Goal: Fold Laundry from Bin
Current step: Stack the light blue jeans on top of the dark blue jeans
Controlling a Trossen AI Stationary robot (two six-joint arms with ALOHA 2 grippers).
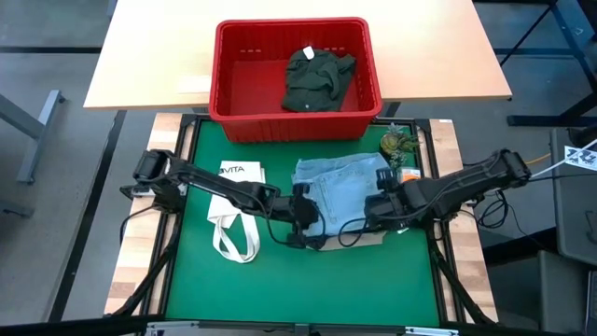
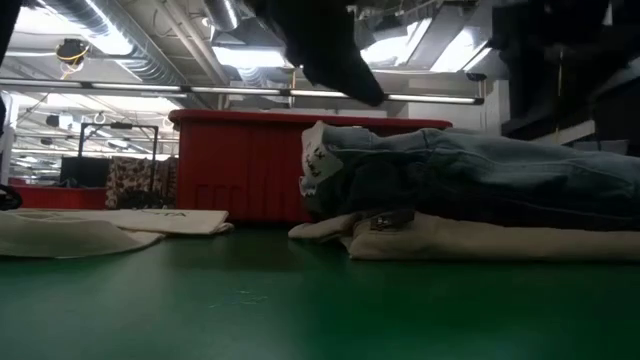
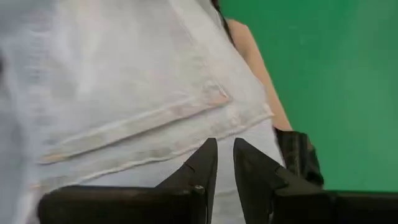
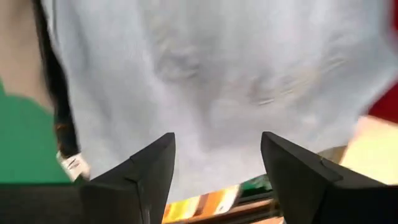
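- A green-topped table (image 1: 196, 280) with wooden side strips carries the work.
- A white tote bag (image 1: 235, 210) with looped straps lies flat on the green, on the left arm's side.
- Beige trousers (image 2: 480, 240) lie directly on the mat near the middle, light blue jeans (image 1: 340, 182) stacked on top.
- A red bin (image 1: 238, 89) stands at the table's far edge, resting on a pale wooden tabletop (image 1: 140, 65) beyond.
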